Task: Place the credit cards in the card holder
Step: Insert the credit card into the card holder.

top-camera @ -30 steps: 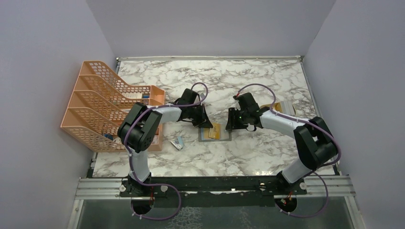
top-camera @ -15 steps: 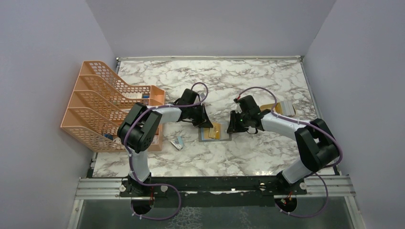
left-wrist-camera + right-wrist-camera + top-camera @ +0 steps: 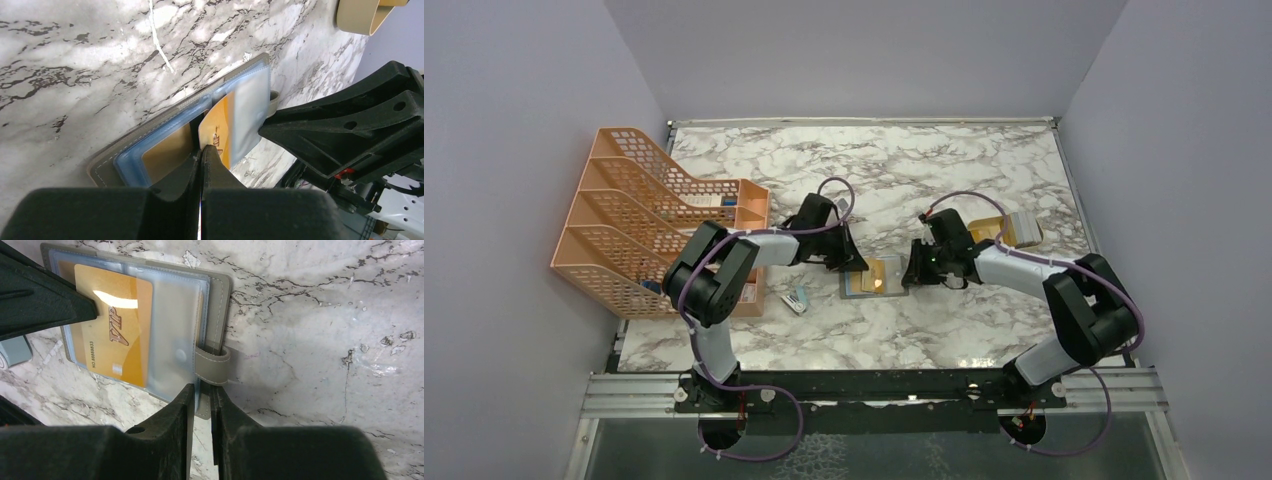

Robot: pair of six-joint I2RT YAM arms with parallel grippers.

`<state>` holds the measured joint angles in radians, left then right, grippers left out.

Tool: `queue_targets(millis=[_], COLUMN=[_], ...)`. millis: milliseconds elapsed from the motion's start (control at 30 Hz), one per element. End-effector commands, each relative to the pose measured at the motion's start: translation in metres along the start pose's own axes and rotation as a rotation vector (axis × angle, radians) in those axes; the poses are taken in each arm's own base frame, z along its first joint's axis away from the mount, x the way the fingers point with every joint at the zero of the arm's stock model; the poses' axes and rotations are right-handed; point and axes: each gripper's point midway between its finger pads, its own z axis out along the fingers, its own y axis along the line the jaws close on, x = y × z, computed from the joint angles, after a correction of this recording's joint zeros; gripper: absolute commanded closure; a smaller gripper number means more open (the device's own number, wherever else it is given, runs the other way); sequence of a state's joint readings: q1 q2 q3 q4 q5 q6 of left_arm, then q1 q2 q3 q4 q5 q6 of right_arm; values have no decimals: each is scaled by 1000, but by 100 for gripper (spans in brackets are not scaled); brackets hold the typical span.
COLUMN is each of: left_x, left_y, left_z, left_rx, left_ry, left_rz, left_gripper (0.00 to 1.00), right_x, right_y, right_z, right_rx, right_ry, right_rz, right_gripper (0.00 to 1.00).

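- The card holder [image 3: 172, 315] lies open and flat on the marble table [image 3: 325, 340] between my two claws, with its snap tab [image 3: 212, 365] towards my right one.
- A gold credit card [image 3: 112, 325] lies across its clear pockets. I cannot tell how far it is in. A second card [image 3: 167, 152] already sits in the neighbouring blue pocket.
- My left claw [image 3: 201, 150] is clenched on the gold card's outer edge.
- My right claw [image 3: 202, 390] stands at the holder's edge just beside the tab, jaws a sliver apart. I cannot tell whether they pinch anything.
- I judge the step in hand is seating this card. Next, the holder needs steadying and the card a straight push along the pocket.
- Readable on the card: "VIP" in brown script, and a number beginning "NO.8888".
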<state>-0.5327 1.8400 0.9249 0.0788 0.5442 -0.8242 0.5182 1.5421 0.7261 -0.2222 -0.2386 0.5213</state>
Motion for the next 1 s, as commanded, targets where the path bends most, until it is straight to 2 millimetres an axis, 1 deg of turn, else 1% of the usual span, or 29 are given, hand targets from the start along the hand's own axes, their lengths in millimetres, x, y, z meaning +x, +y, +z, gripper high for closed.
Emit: queue_targets(millis=[0, 67, 200, 333, 467, 500, 600, 667, 733, 800, 833, 867, 967], left_x=[10, 11, 9, 10, 13, 13, 8, 4, 0, 0, 1, -1, 2], left_y=[7, 3, 0, 2, -4, -6, -15, -22, -27, -26, -26, -34, -36], left_z=[7, 10, 10, 9, 7, 6, -2, -9, -14, -15, -15, -21, -21], left_rx=[-29, -11, -5, -17, 7, 15, 20, 17, 17, 0, -2, 15, 22], left_ry=[-16, -15, -57, -66, -65, -70, -86, -105, -119, -112, -109, -122, -115], left_rz=[-25, -25, -31, -24, -19, -13, 7, 24, 37, 44, 46, 54, 51], left_gripper=[100, 100, 100, 100, 100, 98, 81, 72, 67, 63, 62, 61, 56], right_x=[9, 10, 11, 13, 11, 10, 0, -8, -14, -18, -19, -19, -23], right_y=[7, 7, 7, 8, 14, 16, 16, 16, 17, 17, 16, 15, 16], right_z=[-1, 0, -1, -2, -7, -9, -20, -28, -34, -36, -35, -34, -30], right_rx=[-47, -52, -53, -63, -93, -96, -58, -43, -38, -23, -14, -8, -11], right_ry=[9, 12, 9, 5, -11, -10, -28, -61, -85, -92, -91, -88, -82], right_rz=[34, 35, 45, 55, 56, 51, 31, 23, 19, 12, 8, 7, 3], right_gripper=[83, 83, 83, 84, 83, 83, 78, 74, 71, 67, 65, 64, 60])
